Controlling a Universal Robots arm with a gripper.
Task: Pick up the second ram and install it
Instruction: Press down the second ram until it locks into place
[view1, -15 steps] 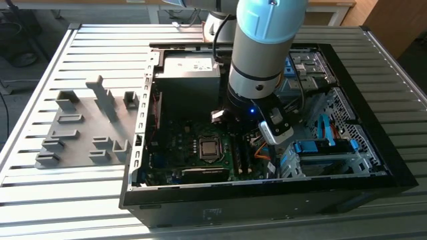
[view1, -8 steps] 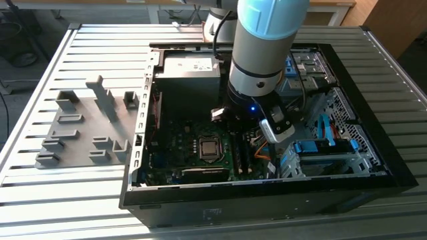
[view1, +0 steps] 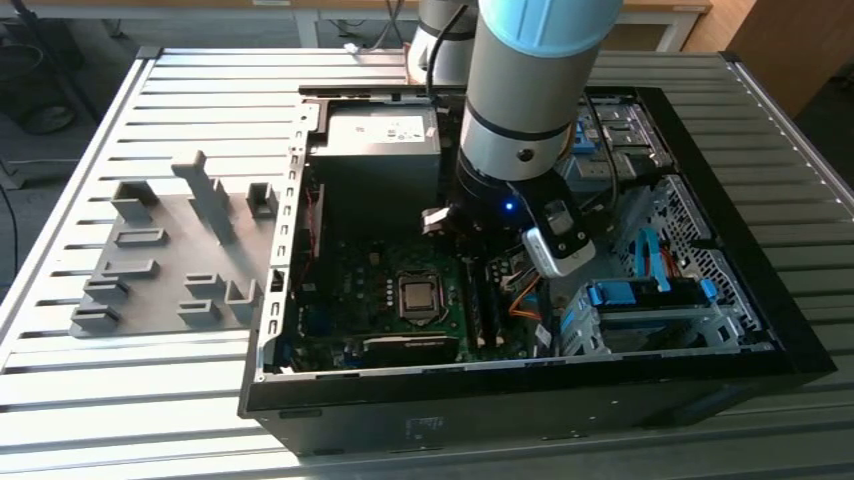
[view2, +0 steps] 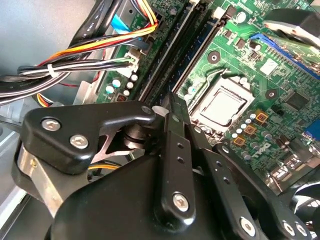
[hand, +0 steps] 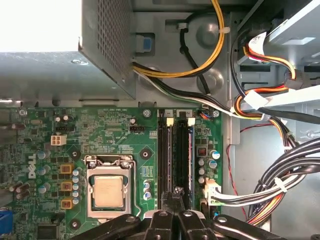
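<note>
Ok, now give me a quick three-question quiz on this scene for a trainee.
1. True or false: the grey fixture plate lies inside the computer case.
2. The tool is nearest: A the memory slots, B the fixture plate, C the power-supply box.
3. The processor socket sits on the green ____.
Key: 1 false, the fixture plate lies on the table; 2 A; 3 motherboard.

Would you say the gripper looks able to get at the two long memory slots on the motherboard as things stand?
Probably yes. In the first wrist view the gripper sits right over the memory slots, and the cable bundle lies off to one side, with nothing across them.
</note>
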